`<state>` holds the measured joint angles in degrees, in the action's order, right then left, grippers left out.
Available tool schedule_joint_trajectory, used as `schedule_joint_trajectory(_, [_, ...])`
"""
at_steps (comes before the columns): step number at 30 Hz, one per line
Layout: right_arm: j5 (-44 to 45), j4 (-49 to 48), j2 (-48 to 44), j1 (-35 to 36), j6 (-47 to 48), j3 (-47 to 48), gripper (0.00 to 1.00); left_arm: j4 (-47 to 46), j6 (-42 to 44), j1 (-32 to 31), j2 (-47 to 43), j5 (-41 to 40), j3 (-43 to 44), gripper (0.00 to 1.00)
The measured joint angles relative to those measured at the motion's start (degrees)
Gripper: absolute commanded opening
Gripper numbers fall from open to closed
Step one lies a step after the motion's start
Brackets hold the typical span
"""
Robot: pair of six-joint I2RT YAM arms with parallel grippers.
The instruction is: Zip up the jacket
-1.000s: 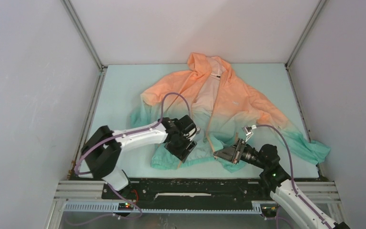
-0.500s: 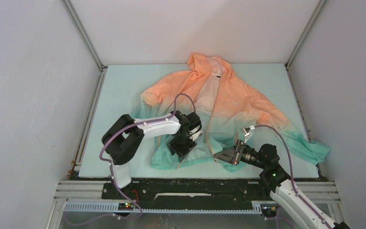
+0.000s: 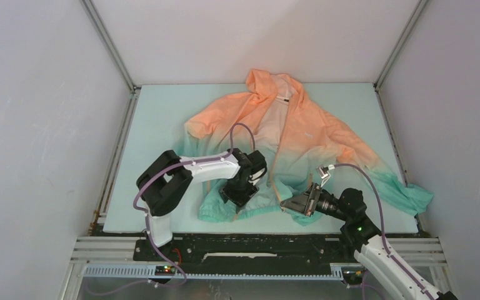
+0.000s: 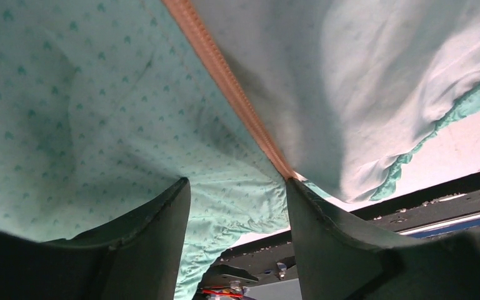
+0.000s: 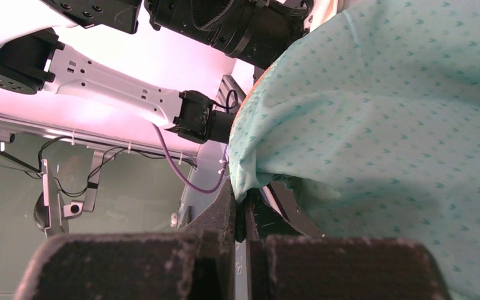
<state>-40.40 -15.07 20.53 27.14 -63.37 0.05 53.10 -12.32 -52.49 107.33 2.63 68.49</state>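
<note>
The jacket (image 3: 300, 134) lies spread on the table, peach-orange at the hood, mint-teal at the hem, its front open. My left gripper (image 3: 240, 190) is open over the left front panel near the hem. In the left wrist view its fingers (image 4: 162, 225) straddle teal cloth, and the orange zipper tape (image 4: 225, 78) runs down to the right finger's tip. My right gripper (image 3: 292, 203) is shut on the teal hem of the right front panel. The right wrist view shows the hem edge (image 5: 240, 181) pinched between the closed fingers (image 5: 225, 209).
The black base rail (image 3: 256, 244) runs along the table's near edge, just below the hem. Grey walls close in the left, right and back sides. The jacket's right sleeve (image 3: 406, 190) reaches toward the right wall. The left arm's purple cable (image 3: 240, 131) loops over the jacket.
My left arm has shifted at the elbow, its gripper staying in about the same spot over the left front panel. The right gripper has stayed put, holding the hem.
</note>
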Motion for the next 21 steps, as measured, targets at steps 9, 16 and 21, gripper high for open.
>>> schedule_joint_trajectory(9, [0.02,0.26,-0.09,-0.02,0.0,0.0,0.0,-0.57,-5.31,-1.14,-1.03,-3.52,-1.2,0.52])
schedule_joint_trajectory(16, [-0.02,0.42,-0.31,-0.02,-0.04,0.0,0.0,-2.01,-7.96,-2.38,-2.23,-5.62,-2.08,0.36])
schedule_joint_trajectory(21, [-0.2,0.48,-0.72,-0.02,-0.07,0.0,0.0,-2.29,-8.09,-2.05,-2.84,-8.55,-2.03,0.48])
